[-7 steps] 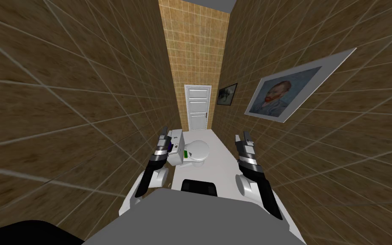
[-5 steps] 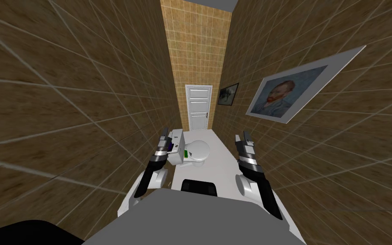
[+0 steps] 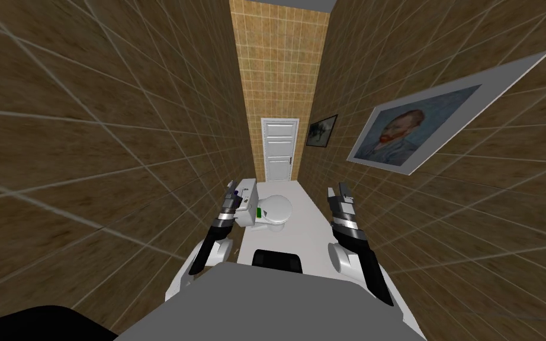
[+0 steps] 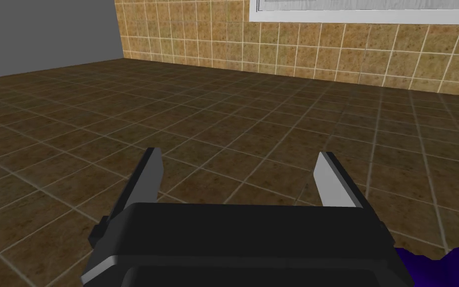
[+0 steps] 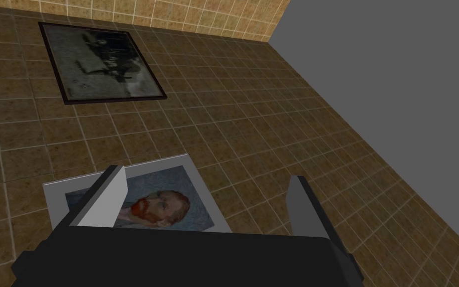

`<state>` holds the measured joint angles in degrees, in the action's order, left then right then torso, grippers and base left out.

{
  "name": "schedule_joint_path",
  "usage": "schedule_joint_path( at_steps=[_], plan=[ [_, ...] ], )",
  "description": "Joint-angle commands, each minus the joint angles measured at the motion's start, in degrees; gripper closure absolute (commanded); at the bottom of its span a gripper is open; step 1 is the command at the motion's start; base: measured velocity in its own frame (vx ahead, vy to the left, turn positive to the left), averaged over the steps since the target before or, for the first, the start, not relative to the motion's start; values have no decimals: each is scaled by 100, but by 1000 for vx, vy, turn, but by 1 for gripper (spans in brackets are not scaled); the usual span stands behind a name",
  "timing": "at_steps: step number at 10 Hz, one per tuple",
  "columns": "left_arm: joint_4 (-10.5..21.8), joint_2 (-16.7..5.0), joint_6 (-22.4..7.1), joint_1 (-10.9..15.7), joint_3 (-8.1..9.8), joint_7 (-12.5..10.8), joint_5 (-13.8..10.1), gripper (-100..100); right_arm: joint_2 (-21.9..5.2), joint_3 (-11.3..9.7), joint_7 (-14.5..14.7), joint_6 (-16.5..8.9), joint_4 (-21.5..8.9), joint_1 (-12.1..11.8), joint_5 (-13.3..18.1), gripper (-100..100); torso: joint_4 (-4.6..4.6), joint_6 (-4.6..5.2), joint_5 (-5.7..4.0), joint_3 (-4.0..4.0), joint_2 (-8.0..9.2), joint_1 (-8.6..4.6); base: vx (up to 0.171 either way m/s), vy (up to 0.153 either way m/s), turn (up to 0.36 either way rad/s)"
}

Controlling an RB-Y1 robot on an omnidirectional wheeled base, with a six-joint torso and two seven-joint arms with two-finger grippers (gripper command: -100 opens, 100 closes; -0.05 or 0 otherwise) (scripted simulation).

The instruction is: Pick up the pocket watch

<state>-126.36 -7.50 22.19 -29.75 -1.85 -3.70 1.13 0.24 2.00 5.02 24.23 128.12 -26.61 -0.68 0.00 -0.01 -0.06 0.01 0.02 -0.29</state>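
Two grippers up, both spread wide, nothing held. My left gripper [image 4: 238,167] sat at my 11 o'clock, tight beside the white toilet tank [image 3: 248,198]. My right gripper [image 5: 207,184] was at my 1 o'clock, well apart from the tank, pointing at the wall.

One small purple thing [image 4: 417,269] lay on the tank top, just beside the left gripper at roughly its 3 o'clock. It was back by the gripper body, not between the fingers. Probably the pocket watch, but too small to confirm; long axis unreadable.

Left arm was clearly nearer. My guess: swing toward 3 o'clock and tip down onto the tank top before closing. The left wall [image 3: 118,148] crowded in at 9 o'clock, so little room.

At 12 o'clock sat the toilet bowl [image 3: 275,208], with a green thing [image 3: 258,214] between bowl and tank and the door [image 3: 279,149] beyond.
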Motion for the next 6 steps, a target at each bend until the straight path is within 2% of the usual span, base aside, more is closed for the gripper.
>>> schedule_joint_path(
  at_steps=[1,2,3,6],
  plan=[
    [233,-67,22,-29,7,-286,-128,-100,0,0,0,0,0,0,0,0,0,0,0,0,0,0,-10,-85,128],
    [384,-90,40,-52,5,-438,-209,-100,0,0,0,0,0,0,0,0,0,0,0,0,0,-3,-21,-97,143],
    [384,-90,40,-52,5,-473,-209,-100,0,0,0,0,0,0,0,0,1,0,-1,2,3,-6,-10,-68,38],
    [877,-135,92,-104,6,-968,-483,-100,0,0,0,0,0,0,0,0,-1,0,1,-3,-5,6,3,-66,115]
  ],
)
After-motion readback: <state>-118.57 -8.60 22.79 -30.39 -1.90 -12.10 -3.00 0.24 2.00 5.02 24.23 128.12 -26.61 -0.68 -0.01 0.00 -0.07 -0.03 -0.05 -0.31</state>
